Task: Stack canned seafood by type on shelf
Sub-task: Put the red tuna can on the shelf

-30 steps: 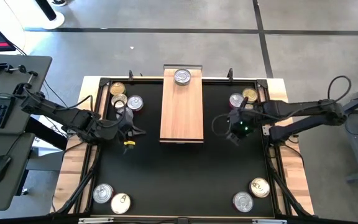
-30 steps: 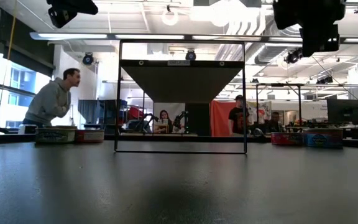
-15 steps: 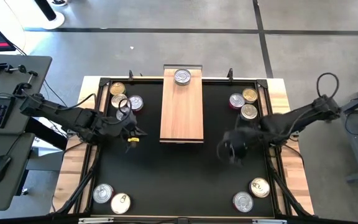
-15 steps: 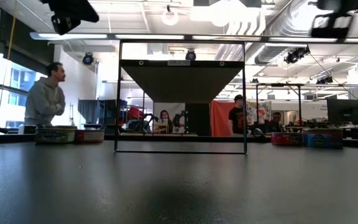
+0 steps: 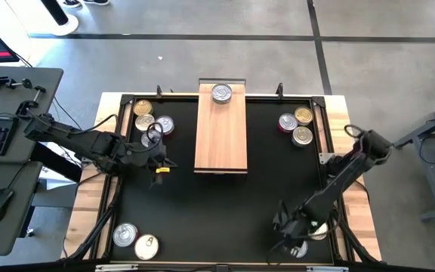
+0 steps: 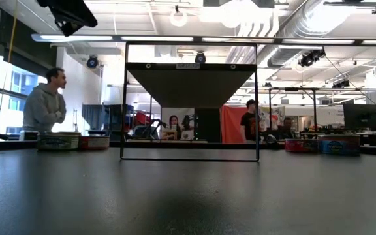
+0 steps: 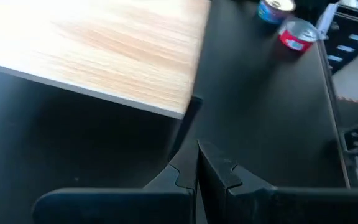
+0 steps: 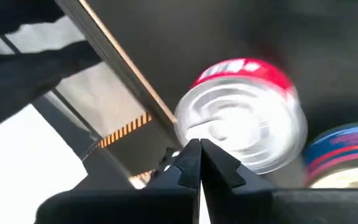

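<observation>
On grained wooden shelf (image 5: 220, 132), round tin (image 5: 221, 93)

A light-wood shelf (image 5: 220, 134) stands raised mid-mat, one silver-lidded tin (image 5: 221, 93) at its far end; other tins (image 5: 297, 126) cluster near the mat's corners.

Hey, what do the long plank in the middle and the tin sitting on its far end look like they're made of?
The plank looks like light, unvarnished wood: pale with visible grain. The tin looks like metal: a shiny silver lid.
</observation>
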